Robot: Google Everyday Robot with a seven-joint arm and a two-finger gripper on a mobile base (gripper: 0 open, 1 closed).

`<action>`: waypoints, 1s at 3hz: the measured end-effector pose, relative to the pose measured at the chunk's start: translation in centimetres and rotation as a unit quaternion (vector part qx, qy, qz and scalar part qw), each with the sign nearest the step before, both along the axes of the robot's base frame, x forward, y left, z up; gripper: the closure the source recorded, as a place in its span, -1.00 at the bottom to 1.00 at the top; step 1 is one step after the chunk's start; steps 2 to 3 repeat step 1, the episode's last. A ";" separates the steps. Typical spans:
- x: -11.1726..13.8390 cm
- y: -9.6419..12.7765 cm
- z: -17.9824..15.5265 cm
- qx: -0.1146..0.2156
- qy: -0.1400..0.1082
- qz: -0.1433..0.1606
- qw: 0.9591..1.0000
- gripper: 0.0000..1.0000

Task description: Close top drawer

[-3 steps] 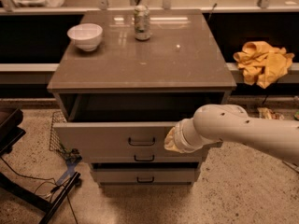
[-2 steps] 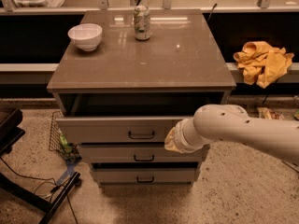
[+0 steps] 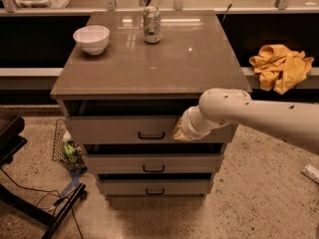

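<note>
The top drawer (image 3: 114, 130) is the tallest grey front of three, with a small black loop handle (image 3: 151, 135). It still stands well out from the cabinet, with a dark gap above its front. My white arm reaches in from the right. My gripper (image 3: 180, 130) is at the drawer front, just right of the handle, and it is mostly hidden behind the wrist.
Two shorter drawer fronts (image 3: 149, 164) sit below. On the brown cabinet top (image 3: 149, 63) stand a white bowl (image 3: 91, 38) and a can (image 3: 151, 25). A yellow cloth (image 3: 280, 66) lies on the right ledge. A wire basket (image 3: 65, 147) and black stand legs (image 3: 30, 203) are at the left on the floor.
The top drawer has slid inward, from well pulled out to about half open. My arm has moved forward with it toward the cabinet.
</note>
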State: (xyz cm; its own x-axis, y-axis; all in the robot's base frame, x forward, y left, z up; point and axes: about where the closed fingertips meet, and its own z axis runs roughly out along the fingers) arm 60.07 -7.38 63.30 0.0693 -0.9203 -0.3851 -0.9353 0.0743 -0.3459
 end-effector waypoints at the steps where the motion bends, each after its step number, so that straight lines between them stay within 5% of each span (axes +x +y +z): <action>1: 0.0 0.0 0.0 0.000 0.000 0.000 1.000 1.00; 3: 0.0 0.0 0.0 0.000 0.000 0.000 1.000 1.00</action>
